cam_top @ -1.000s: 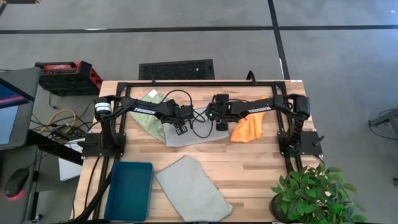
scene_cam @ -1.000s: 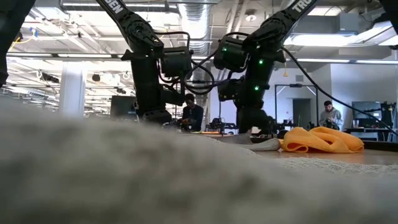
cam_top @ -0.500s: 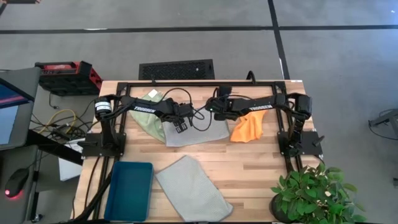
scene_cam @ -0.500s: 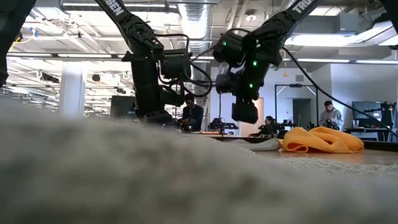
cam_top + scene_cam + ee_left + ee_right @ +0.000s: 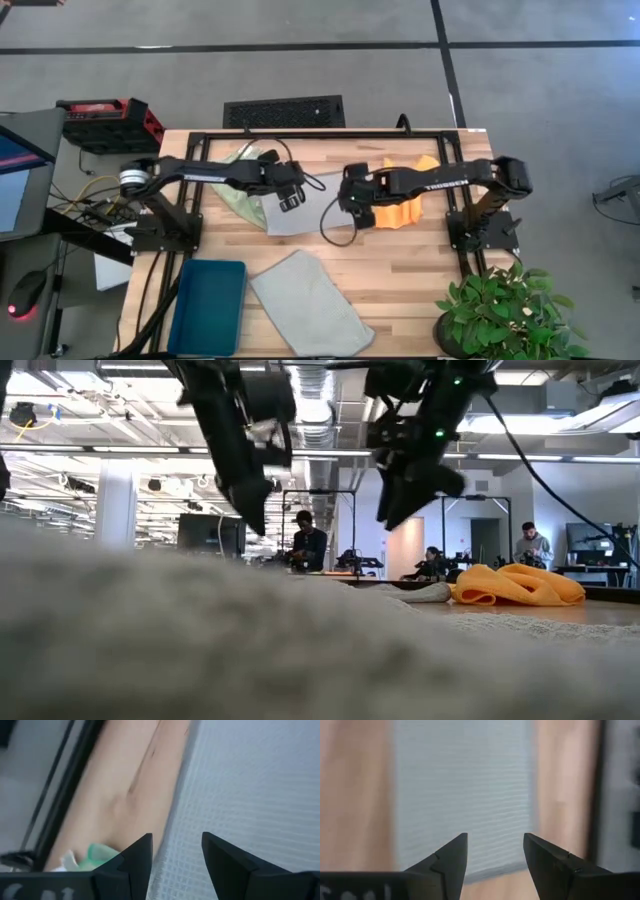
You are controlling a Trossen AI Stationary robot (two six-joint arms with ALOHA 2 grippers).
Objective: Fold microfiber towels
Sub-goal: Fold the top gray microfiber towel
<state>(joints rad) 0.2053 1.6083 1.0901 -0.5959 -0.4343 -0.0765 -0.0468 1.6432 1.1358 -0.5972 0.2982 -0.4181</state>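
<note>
A pale grey-blue towel [image 5: 305,212] lies spread flat on the middle of the table. My left gripper [image 5: 290,198] hovers open above its left part, and its wrist view shows the weave [image 5: 245,780] below the empty fingers. My right gripper [image 5: 356,208] hovers open above the towel's right part [image 5: 465,790]. In the low view both grippers, left [image 5: 250,510] and right [image 5: 400,505], hang well clear of the table. A light green towel [image 5: 238,190] lies bunched left of the grey one, an orange towel [image 5: 400,212] bunched to its right. A second grey-blue towel [image 5: 310,305] lies at the near edge.
A teal bin [image 5: 206,305] stands at the near left corner. A potted plant [image 5: 505,310] sits at the near right corner. A black frame [image 5: 320,135] runs along the far edge. Bare wood [image 5: 420,270] shows at the near right. People stand in the room beyond [image 5: 305,545].
Both grippers have risen off the middle grey-blue towel, their fingers open throughout. My right gripper has also swung a little toward the near edge and tipped. The towel stays flat where it was.
</note>
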